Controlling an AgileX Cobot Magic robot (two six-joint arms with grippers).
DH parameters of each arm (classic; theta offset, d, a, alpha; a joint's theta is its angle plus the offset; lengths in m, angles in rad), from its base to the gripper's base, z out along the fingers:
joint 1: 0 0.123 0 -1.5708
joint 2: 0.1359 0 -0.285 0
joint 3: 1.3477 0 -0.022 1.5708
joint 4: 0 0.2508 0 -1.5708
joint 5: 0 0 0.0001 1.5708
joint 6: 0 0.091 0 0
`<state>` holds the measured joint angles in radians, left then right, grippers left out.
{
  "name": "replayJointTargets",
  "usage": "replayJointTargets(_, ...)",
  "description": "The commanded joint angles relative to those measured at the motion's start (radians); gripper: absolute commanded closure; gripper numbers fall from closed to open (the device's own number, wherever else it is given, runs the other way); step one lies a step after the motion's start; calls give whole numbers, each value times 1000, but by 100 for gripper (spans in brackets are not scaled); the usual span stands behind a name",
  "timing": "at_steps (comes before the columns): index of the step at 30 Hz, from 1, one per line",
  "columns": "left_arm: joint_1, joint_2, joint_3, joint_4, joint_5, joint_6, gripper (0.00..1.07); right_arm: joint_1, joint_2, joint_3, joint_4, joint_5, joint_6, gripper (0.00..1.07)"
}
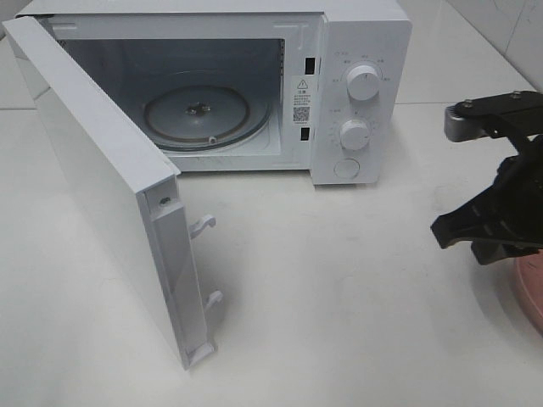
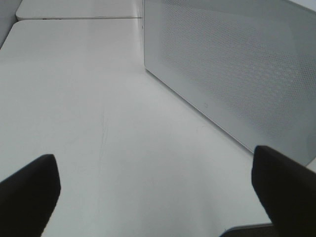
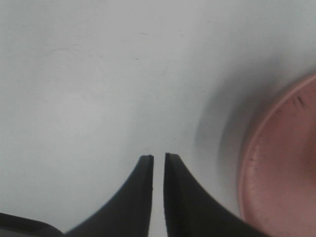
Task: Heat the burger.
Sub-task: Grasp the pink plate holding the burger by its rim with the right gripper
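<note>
The left gripper (image 2: 157, 192) hangs spread wide and empty over the bench (image 2: 89, 98), just beside the open microwave door (image 2: 237, 74). That door swings out across the left of the bench. At the right, the right gripper (image 3: 158, 159) is barely parted, a thin slit with nothing in it, beside the pink plate (image 3: 284, 168). Farther back sits the microwave (image 1: 361, 34) with its glass turntable (image 1: 199, 114) and two knobs (image 1: 363, 82). Where the burger is cannot be told.

You see a white sticker (image 1: 301, 100) on the microwave (image 1: 373, 34) front frame, with a warning triangle, fine print and a QR code. The print and the markings around the upper dial (image 1: 363, 82) and lower dial (image 1: 355, 134) are too small to read.
</note>
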<state>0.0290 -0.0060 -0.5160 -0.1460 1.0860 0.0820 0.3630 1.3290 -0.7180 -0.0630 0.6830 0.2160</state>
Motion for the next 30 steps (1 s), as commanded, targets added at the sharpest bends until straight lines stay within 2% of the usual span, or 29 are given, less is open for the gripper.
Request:
replayJointTargets(1, -6, -14, 0, -2, -13, -8, 9, -68, -24, 2, -57, 63, -49, 90)
replayJointTargets(3, -6, -14, 0, -2, -13, -8, 9, -83, -24, 2, -61, 72, -49, 88)
replayJointTargets(5, -6, -14, 0, -2, -13, -8, 9, -125, -28, 2, -78, 81, -49, 75)
replayJointTargets(6, -6, -14, 0, -2, -13, -8, 9, -125, -28, 2, -78, 81, -49, 75)
replayJointTargets(7, -6, -14, 0, -2, -13, -8, 9, -148, -28, 2, -103, 83, -52, 64)
replayJointTargets(8, -6, -14, 0, -2, -13, -8, 9, -148, -28, 2, -103, 83, -52, 64)
replayJointTargets(9, -6, -14, 0, -2, -13, -8, 9, -160, -28, 2, -117, 83, -53, 56)
replayJointTargets(10, -6, -14, 0, -2, -13, -8, 9, -181, -28, 3, -146, 83, -53, 42)
replayJointTargets(11, -6, -14, 0, -2, -13, -8, 9, -181, -28, 3, -146, 83, -53, 42)
replayJointTargets(12, -6, -14, 0, -2, -13, -8, 9, -204, -28, 3, -171, 75, -53, 26)
replayJointTargets(13, -6, -14, 0, -2, -13, -8, 9, -215, -28, 3, -184, 69, -53, 19)
replayJointTargets(14, -6, -14, 0, -2, -13, -8, 9, -215, -28, 3, -184, 69, -53, 19)
replayJointTargets(15, -6, -14, 0, -2, -13, -8, 9, -227, -28, 3, -196, 64, -53, 11)
replayJointTargets(20, -6, -14, 0, -2, -13, -8, 9, -234, -28, 3, -195, 61, -53, 9)
replayJointTargets(30, -6, -14, 0, -2, -13, -8, 9, -234, 44, 4, -155, 46, -55, 17)
